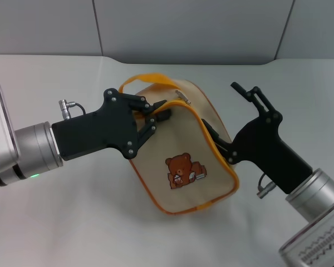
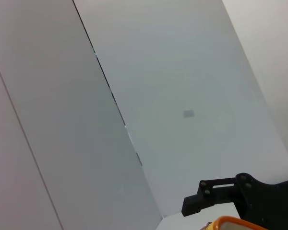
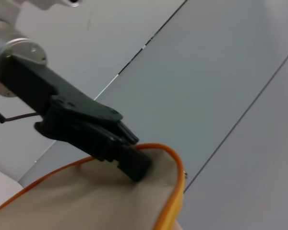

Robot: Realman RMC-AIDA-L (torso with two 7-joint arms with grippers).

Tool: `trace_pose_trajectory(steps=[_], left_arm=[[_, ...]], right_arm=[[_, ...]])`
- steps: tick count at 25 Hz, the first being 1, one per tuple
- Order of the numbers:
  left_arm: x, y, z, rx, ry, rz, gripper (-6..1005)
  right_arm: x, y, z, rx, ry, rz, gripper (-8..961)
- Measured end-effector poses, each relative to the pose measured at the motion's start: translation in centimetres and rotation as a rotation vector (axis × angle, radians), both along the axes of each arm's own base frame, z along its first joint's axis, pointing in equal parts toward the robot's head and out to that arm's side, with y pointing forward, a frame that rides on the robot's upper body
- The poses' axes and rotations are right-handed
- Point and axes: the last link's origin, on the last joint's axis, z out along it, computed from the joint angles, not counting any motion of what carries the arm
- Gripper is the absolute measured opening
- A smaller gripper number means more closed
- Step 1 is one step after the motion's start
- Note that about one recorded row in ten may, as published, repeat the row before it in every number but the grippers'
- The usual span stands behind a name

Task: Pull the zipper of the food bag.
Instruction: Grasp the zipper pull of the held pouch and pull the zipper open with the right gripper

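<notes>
Zipper: small silver pull tab (image 1: 182, 95) near the top of the bag, on the zip line along the orange-trimmed upper edge; it lies just beyond and to the right of the left fingertips, apart from them as far as the head view shows

Zip line axis: runs from the tab down the bag's right flank toward the right gripper, curving with the piping; a pull would likely follow that line

Food bag: cream bag (image 1: 183, 161) tilted up off the white table (image 1: 72, 211), bear patch (image 1: 185, 169) facing the camera, orange strap handle (image 1: 145, 80) arching over the top behind the left gripper

Left gripper: (image 1: 158, 114) pressed together on the bag's upper left corner at the orange piping, pinching fabric, not the tab; the right wrist view shows the same dark fingers (image 3: 132, 163) clamped on the edge

Right gripper: (image 1: 220, 142) against the bag's right side; one finger sticks up free, and the gripper is open, not gripping

Nearer arm: the left, by my reading, though it is busy holding

Count: one bag; one pull tab; one handle; one bear patch; two grippers
</notes>
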Motion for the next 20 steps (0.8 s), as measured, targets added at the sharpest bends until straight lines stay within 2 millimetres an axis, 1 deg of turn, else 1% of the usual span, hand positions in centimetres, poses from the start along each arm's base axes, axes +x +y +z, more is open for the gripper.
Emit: trace_pose_trajectory(steps=[6, 9, 10, 13, 17, 20], left_arm=[[0.3, 0.1, -0.1, -0.005, -0.002, -0.007, 67], [0.3, 0.1, -0.1, -0.005, -0.003, -0.007, 67], [0.3, 0.1, -0.1, -0.003, -0.003, -0.006, 67], [0.2, 0.1, 0.0, -0.001, -0.003, -0.006, 66], [0.3, 0.3, -0.1, 0.000, 0.000, -0.005, 66], [0.4, 0.3, -0.1, 0.000, 0.001, -0.006, 65]], right_arm=[[-0.1, -0.5, -0.2, 0.007, -0.015, 0.019, 812], [-0.1, -0.8, 0.4, 0.058, 0.004, 0.030, 812], [-0.1, -1.0, 1.1, 0.103, 0.028, 0.031, 812], [0.0, -1.0, 1.4, 0.119, 0.037, 0.030, 811], [-0.1, -0.6, 0.8, 0.088, 0.008, 0.025, 811], [-0.6, -0.4, 0.0, 0.050, -0.025, 0.049, 810]])
